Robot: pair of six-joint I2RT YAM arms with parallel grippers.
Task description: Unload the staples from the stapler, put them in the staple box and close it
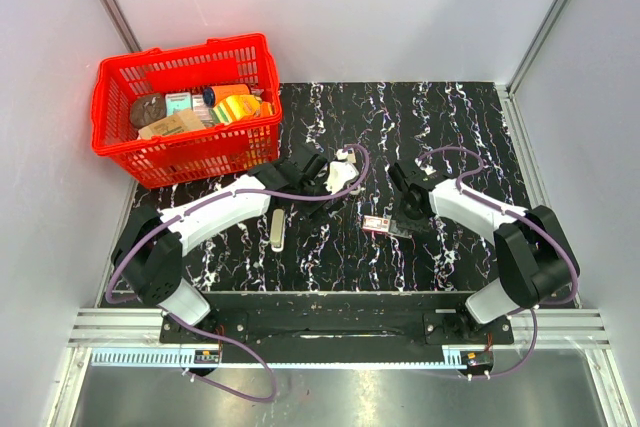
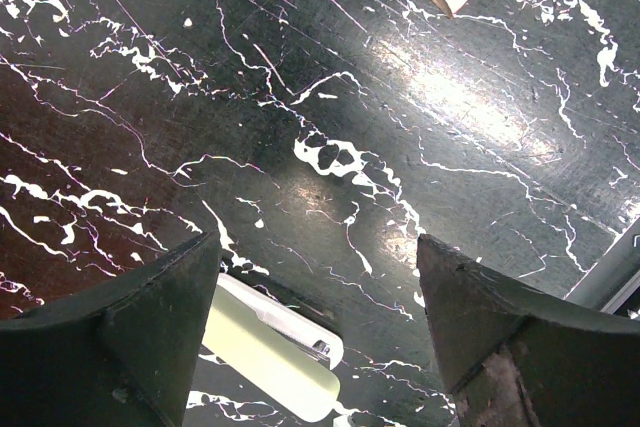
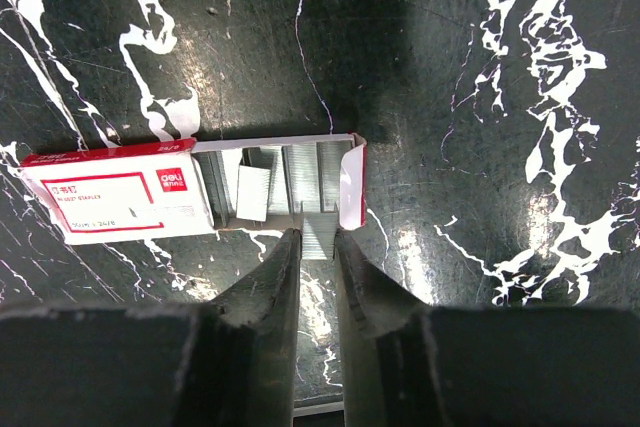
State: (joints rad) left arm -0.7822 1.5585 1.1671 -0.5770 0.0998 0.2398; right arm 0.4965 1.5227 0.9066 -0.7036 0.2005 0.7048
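From above, the stapler [image 1: 277,229] lies flat on the tabletop [image 1: 470,127], left of the red-and-white box [image 1: 378,223]. At the left wrist, my left claw [image 2: 318,247] gapes wide, holding nothing (the stapler lies just beside one finger). At the right wrist, my right claw [image 3: 317,240] is narrowed onto a staple strip [image 3: 320,222] at the box's open tray.

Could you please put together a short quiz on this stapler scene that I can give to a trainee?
1. True or false: the left pincer is clamped on the stapler.
2. What does the right pincer grip? A) a strip of staples B) the stapler C) a pen
3. Fill in: the red-and-white staple box on the table is ____ (open or closed).

Key: 1 false, the pincer is open and the stapler lies free; 2 A; 3 open.
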